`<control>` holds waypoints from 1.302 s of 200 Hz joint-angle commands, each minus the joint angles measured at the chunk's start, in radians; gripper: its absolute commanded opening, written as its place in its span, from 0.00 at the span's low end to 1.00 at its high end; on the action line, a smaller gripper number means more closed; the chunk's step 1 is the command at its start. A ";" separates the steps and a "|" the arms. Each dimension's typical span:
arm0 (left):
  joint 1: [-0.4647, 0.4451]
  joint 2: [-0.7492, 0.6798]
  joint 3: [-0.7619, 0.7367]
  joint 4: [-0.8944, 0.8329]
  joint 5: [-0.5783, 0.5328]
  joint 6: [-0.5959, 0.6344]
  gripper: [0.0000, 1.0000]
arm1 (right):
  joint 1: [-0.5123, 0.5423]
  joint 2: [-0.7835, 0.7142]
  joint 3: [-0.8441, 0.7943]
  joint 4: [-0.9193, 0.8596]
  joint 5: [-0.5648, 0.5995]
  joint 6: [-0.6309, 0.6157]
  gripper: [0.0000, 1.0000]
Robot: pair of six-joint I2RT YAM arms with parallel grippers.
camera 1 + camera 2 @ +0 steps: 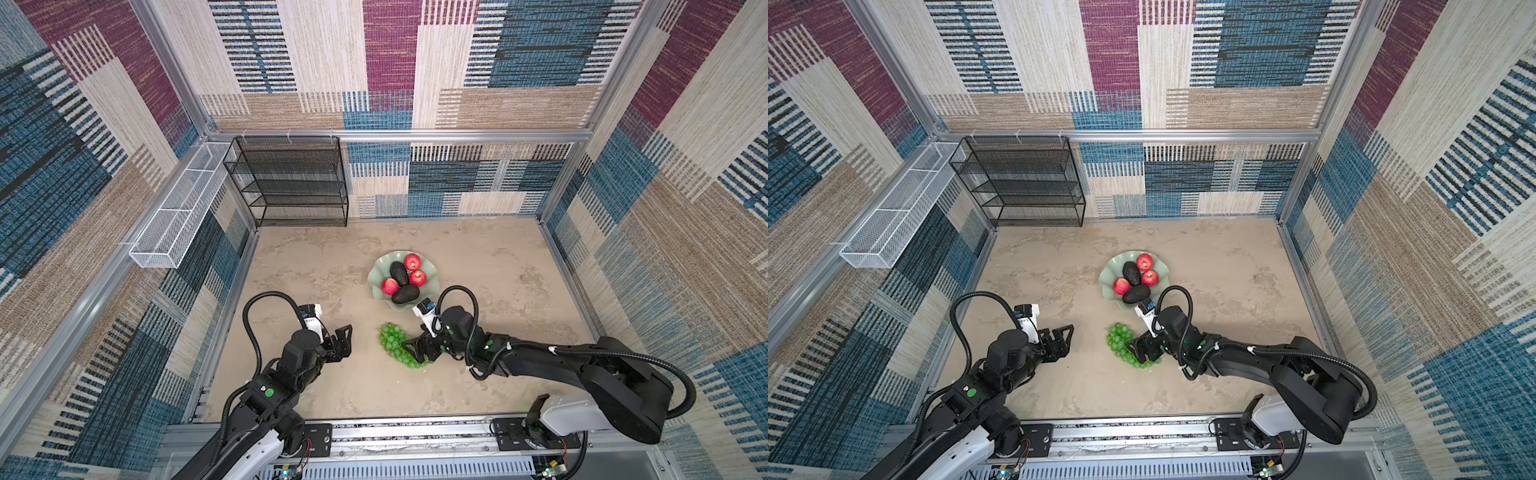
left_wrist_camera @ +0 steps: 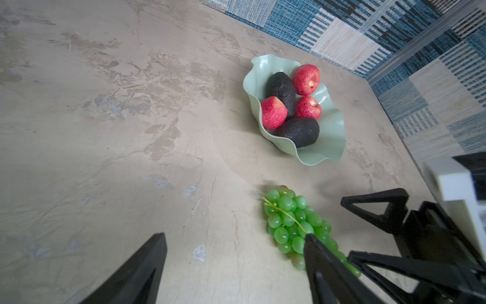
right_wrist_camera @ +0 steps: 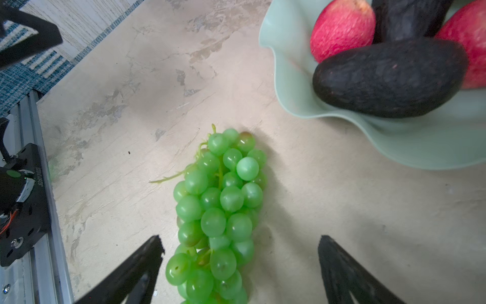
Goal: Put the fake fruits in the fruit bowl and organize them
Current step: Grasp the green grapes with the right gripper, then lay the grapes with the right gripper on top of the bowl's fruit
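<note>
A: Where are the grapes (image 1: 392, 343) now?
B: In both top views they lie on the table (image 1: 519, 291), a little below the middle of the frame. They are just under the bowl (image 1: 379, 269) and do not touch it.
A: And what is inside the bowl?
B: Three red apples (image 1: 412, 262) and two dark avocados (image 1: 399, 273), packed close together.
A: How is the right claw (image 3: 239, 239)?
B: It is spread wide and holds nothing. In the right wrist view its two fingers stand one on each side of the near end of the bunch.
A: And the left claw (image 2: 234, 237)?
B: Its fingers are also apart, and it is empty. In both top views it hangs to the left of the grapes, near them but not touching.
</note>
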 commanded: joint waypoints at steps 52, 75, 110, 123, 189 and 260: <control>0.001 -0.047 0.019 0.113 0.295 0.108 0.85 | 0.110 0.289 0.144 0.067 0.075 0.048 0.84; 0.001 -0.086 0.026 0.104 0.311 0.103 0.85 | 0.110 0.320 0.170 0.040 0.101 0.064 0.61; 0.000 -0.110 0.019 0.141 0.376 0.115 0.85 | 0.109 0.270 0.161 0.017 0.151 0.091 0.41; 0.000 -0.096 0.023 0.172 0.430 0.117 0.85 | 0.108 0.214 0.148 0.022 0.156 0.112 0.39; 0.000 0.061 0.135 0.213 0.614 0.152 0.85 | -0.028 -0.037 0.270 -0.073 0.103 0.078 0.35; 0.000 0.119 0.187 0.228 0.626 0.182 0.85 | -0.201 0.154 0.548 -0.112 0.068 -0.041 0.34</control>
